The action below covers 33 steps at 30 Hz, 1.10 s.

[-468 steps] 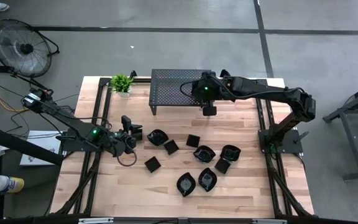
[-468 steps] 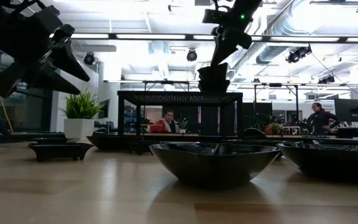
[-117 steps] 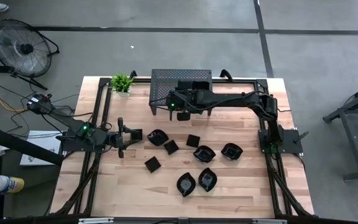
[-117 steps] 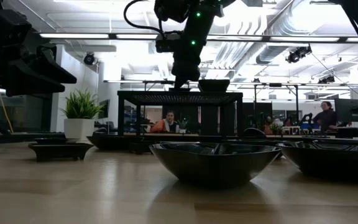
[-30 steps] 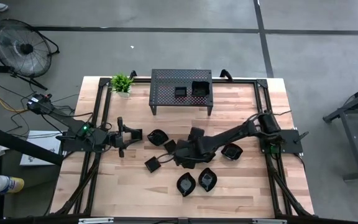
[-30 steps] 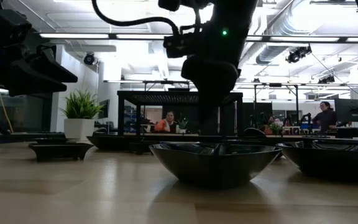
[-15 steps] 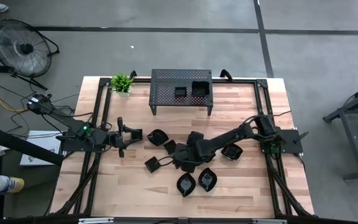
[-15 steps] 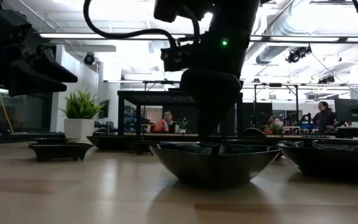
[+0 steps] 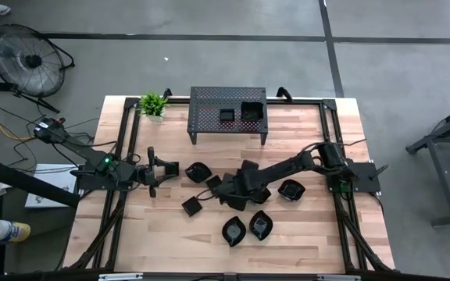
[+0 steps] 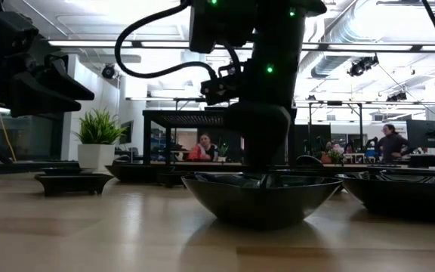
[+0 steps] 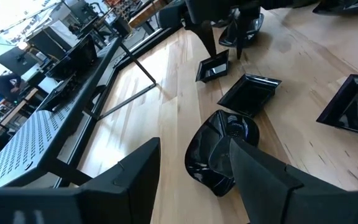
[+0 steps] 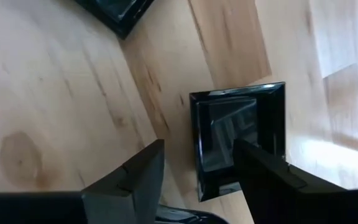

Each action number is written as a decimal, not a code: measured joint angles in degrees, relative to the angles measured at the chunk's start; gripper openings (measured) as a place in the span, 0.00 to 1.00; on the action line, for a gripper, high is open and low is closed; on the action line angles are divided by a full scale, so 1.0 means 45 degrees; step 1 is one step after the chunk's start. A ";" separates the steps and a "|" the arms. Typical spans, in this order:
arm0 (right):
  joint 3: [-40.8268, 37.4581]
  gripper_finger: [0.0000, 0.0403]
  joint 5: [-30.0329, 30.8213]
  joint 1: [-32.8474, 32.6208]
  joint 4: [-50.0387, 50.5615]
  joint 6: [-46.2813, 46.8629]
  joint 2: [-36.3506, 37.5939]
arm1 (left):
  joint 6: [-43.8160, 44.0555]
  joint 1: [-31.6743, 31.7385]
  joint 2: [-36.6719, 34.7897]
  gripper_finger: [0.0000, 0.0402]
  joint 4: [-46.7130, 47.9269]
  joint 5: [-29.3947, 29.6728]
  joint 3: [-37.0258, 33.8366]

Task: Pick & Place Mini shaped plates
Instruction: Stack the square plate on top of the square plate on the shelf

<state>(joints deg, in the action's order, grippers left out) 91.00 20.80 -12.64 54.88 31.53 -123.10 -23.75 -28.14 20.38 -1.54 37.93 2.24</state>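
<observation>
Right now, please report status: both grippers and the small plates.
Right gripper open, low over a small square plate, one edge between the fingers, not gripped. Left gripper open, waiting beside a roundish plate. Two plates on the stand.

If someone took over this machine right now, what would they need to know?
Right gripper: open, low over the table, fingers straddling the edge of a small square plate without gripping it.
Left gripper: open, waiting at the table's left side, pointing at a roundish plate.
Done: two plates sit on the perforated stand.
Left: the other mini plates, including the leaf-shaped pair near the front, lie on the wooden table between the arms.
</observation>
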 joint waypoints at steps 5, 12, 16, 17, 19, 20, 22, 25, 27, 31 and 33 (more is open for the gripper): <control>0.0005 0.43 0.0045 0.0000 -0.0020 -0.0421 0.0003 | 0.0000 0.0000 -0.0005 0.47 0.0000 0.0000 0.0000; -0.0631 0.39 -0.0030 0.0000 -0.0740 -0.1382 0.0025 | 0.0000 0.0000 -0.0005 0.47 0.0003 0.0000 -0.0002; -0.0665 0.38 0.0008 0.0000 -0.0927 -0.1394 0.0027 | 0.0000 0.0000 -0.0005 0.47 0.0001 -0.0002 -0.0005; -0.0665 0.37 0.0000 0.0000 -0.0941 -0.1441 0.0027 | 0.0002 0.0000 0.0000 0.47 0.0000 -0.0005 -0.0005; -0.0665 0.36 0.0005 0.0000 -0.0944 -0.1453 0.0027 | 0.0000 0.0000 -0.0005 0.47 0.0000 -0.0005 -0.0005; -0.0665 0.36 0.0015 0.0000 -0.0945 -0.1514 0.0027 | 0.0002 0.0000 -0.0005 0.47 0.0000 -0.0002 -0.0005; -0.0670 0.35 0.0038 -0.0010 -0.0963 -0.1676 0.0027 | 0.0002 0.0000 -0.0004 0.47 0.0000 -0.0004 -0.0005; -0.0675 0.32 0.0194 -0.0010 -0.0996 -0.1688 0.0022 | 0.0001 0.0000 -0.0001 0.47 0.0000 -0.0004 -0.0005; -0.0680 0.31 0.0271 -0.0009 -0.1019 -0.1714 0.0017 | 0.0003 0.0000 -0.0004 0.47 0.0000 -0.0005 -0.0005; -0.0680 0.27 0.0287 -0.0005 -0.1017 -0.1867 0.0017 | 0.0002 0.0000 0.0000 0.47 0.0000 -0.0005 -0.0005; -0.0680 0.25 0.0291 -0.0005 -0.1017 -0.1885 0.0017 | 0.0000 0.0000 -0.0003 0.47 0.0000 -0.0002 -0.0005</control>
<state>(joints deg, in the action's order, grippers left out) 87.94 22.11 -12.67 50.30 23.05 -123.02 -23.75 -28.14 20.37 -1.54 37.92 2.22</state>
